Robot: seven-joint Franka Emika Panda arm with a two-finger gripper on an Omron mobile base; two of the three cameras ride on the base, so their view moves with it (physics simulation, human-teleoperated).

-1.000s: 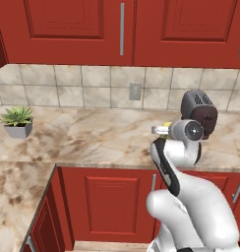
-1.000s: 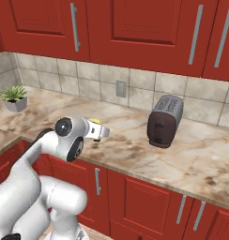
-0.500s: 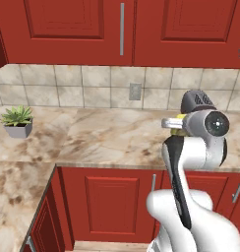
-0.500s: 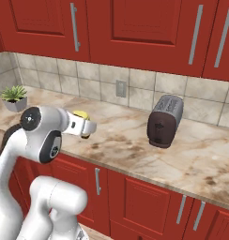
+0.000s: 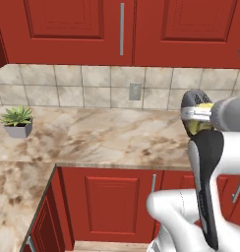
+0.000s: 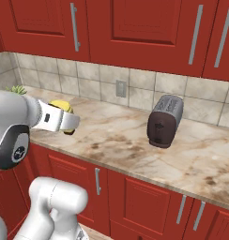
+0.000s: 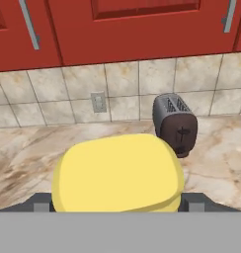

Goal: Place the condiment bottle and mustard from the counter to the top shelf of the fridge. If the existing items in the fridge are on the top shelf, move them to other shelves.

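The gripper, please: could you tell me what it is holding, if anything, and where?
The gripper holds the mustard between its fingers, gripped across the sides of its yellow body, above the counter.

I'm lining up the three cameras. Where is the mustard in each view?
Left base view: mustard at right edge, at the arm's end.
Right base view: mustard at left, in the gripper.
Hand view: mustard fills bottom centre.
Shared landmark: toaster, also.

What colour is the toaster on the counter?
The toaster is dark brown, almost black, with a grey slotted top. It shows best in the right base view.
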